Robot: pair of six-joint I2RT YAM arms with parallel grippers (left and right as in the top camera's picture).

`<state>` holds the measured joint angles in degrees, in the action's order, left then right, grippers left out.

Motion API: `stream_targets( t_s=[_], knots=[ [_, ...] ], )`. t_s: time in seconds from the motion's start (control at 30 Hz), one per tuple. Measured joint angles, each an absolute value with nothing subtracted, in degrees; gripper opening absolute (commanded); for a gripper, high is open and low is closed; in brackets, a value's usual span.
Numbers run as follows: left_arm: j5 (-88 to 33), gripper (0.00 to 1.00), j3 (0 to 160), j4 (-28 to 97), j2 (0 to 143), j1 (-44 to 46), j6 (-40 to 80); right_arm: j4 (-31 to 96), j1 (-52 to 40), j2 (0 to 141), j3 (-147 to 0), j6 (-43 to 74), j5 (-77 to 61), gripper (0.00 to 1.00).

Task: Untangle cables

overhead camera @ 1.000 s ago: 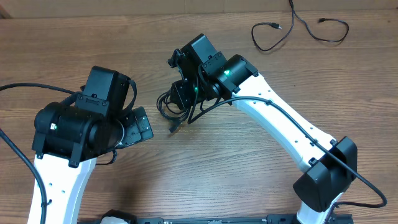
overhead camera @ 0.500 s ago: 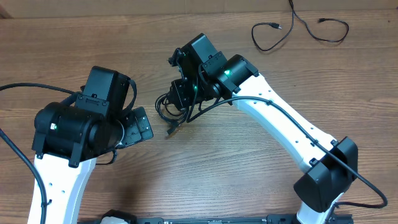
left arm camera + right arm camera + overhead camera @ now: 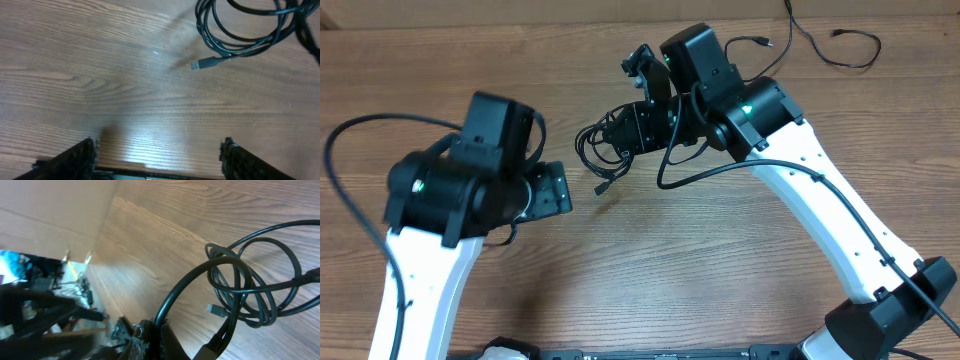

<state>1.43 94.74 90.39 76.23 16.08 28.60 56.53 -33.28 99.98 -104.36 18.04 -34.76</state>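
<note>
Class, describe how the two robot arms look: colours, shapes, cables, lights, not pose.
Both the left arm and right arm have white tubular links, bulky black joint housings with a green light each, and a black cable running along the outside. Boxy black blocks top each wrist. The left fingers are black and textured.

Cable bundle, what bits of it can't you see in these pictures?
- Overhead: the right claw covers the right side of the cable bundle.
- Left wrist: the top edge cuts off the bundle; only loops and one plug show.
- Right wrist: the bottom edge cuts off the claw's fingers.
- Overhead: the right arm hides part of the far cable.
</note>
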Motion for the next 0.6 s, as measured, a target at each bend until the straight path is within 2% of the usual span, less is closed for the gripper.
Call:
stream_targets(
  t_s=[0.17,0.37,0.6],
  knots=[
    [0.1,0.74,94.7,89.5,81.3,16.1,23.6,56.5,-32.2,99.9,-104.4,19.7,-37.3,0.04],
    [-0.5,0.79,94.7,84.9,85.2,16.1,17.1,56.5,-30.2,99.9,-104.4,21.0,-42.4,0.04],
    [-3.9,0.78,94.7,78.5,86.5,16.1,10.8,56.1,-29.7,99.9,-104.4,21.0,-48.6,0.04]
  ],
)
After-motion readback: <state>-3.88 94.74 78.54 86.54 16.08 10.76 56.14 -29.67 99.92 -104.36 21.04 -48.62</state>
